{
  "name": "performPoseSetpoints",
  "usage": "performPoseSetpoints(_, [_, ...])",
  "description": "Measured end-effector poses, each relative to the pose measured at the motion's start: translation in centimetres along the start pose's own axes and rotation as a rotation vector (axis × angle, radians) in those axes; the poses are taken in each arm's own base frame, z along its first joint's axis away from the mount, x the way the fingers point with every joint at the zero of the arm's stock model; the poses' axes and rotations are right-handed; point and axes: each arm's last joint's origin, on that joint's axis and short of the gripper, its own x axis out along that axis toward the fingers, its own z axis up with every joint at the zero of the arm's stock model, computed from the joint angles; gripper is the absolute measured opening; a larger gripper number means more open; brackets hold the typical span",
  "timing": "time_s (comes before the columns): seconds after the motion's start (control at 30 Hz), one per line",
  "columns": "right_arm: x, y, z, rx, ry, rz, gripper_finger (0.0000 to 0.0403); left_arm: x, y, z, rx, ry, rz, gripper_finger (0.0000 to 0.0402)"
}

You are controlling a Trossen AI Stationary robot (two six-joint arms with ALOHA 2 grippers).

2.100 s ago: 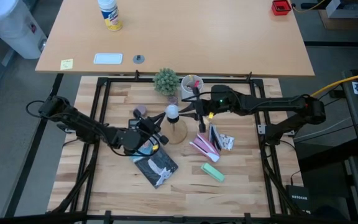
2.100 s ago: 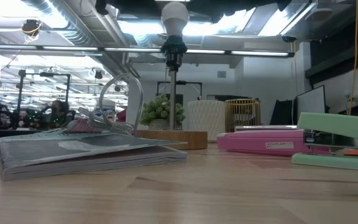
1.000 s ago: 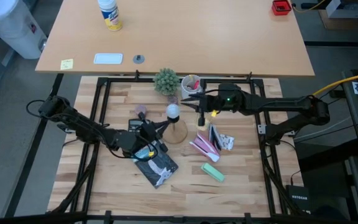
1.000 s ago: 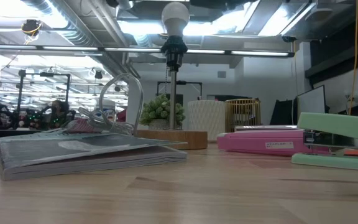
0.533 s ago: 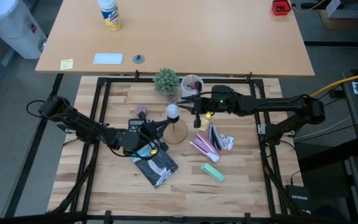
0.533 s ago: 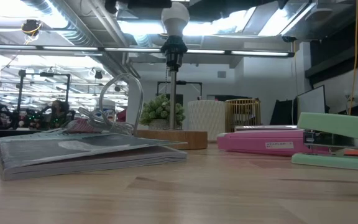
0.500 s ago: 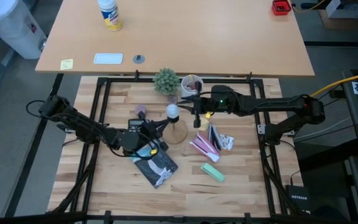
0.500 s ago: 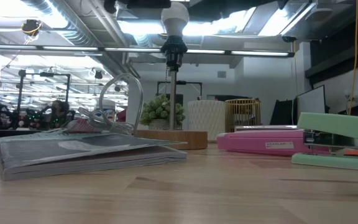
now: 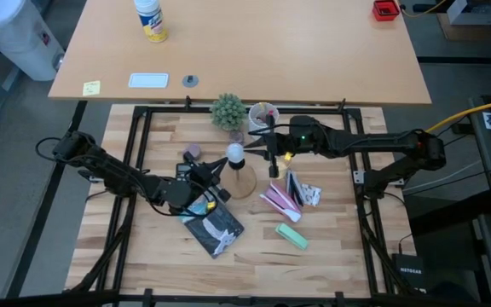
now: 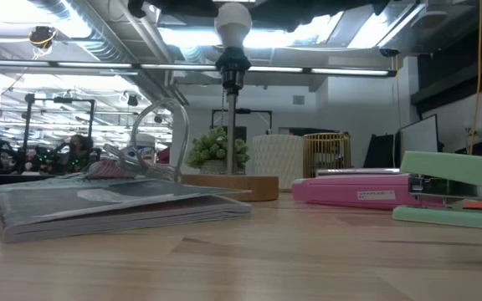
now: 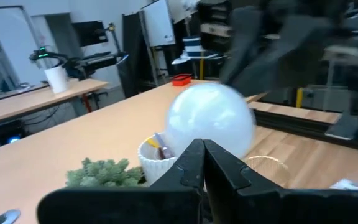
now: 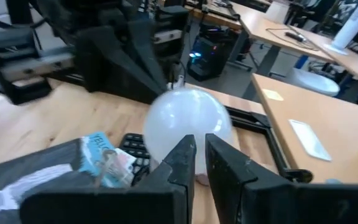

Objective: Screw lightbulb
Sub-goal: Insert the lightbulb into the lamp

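Observation:
The whitish lightbulb stands upright in the black socket on top of the metal rod stand, whose round base rests on the table. My left gripper comes level from the table's left. It is shut, and its tips sit just before the bulb's lower half. My right gripper comes from the right, tipped slightly down. It is slightly open, and its tips are close against the bulb's globe. My left gripper has its shut fingertips right at the bulb's lower side; they hide the spot, so I cannot tell whether they touch. My right gripper has its slightly open fingertips at the opposite side of the globe, and I cannot tell whether they touch it either.
A magazine lies near the stand on the near side. A pink stapler and a green stapler lie to the right. A small plant and a white cup stand behind the bulb. Black frame rails border the table.
My right gripper has shifted a little toward the table's left, closer to the bulb, and has rolled slightly. My left gripper has swung a little about its wrist beside the stand. The left has stayed shut, the right slightly open, and the bulb still stands in the socket.

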Motion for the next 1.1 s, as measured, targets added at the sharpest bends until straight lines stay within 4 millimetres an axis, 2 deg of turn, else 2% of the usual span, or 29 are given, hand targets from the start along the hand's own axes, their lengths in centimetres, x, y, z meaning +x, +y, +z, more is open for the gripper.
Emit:
performPoseSetpoints(0.43, [0.0,0.4,0.0,0.034,-0.024,0.095,0.0044,1.3,0.6,-0.1,-0.002,0.009,0.036,0.0001])
performPoseSetpoints(0.67, [0.0,0.4,0.1,0.053,-0.031,0.106,0.0044,0.6,0.2,-0.1,0.017,0.004,0.019,0.0001])
performPoseSetpoints(0.8, [-0.8,0.3,0.8,0.044,-0.060,0.095,0.0044,-0.3,0.0,0.0,0.033,0.004,0.041,0.0001])
performPoseSetpoints(0.93, [-1.7,0.0,1.6,-0.010,-0.075,0.014,0.0044,-1.1,-0.3,0.0,0.023,0.000,0.019,0.0001])
performPoseSetpoints(1.1, [-1.5,-0.6,1.4,-0.087,-0.031,-0.160,0.0044,-1.3,-0.6,0.0,-0.010,-0.005,-0.044,0.0001])
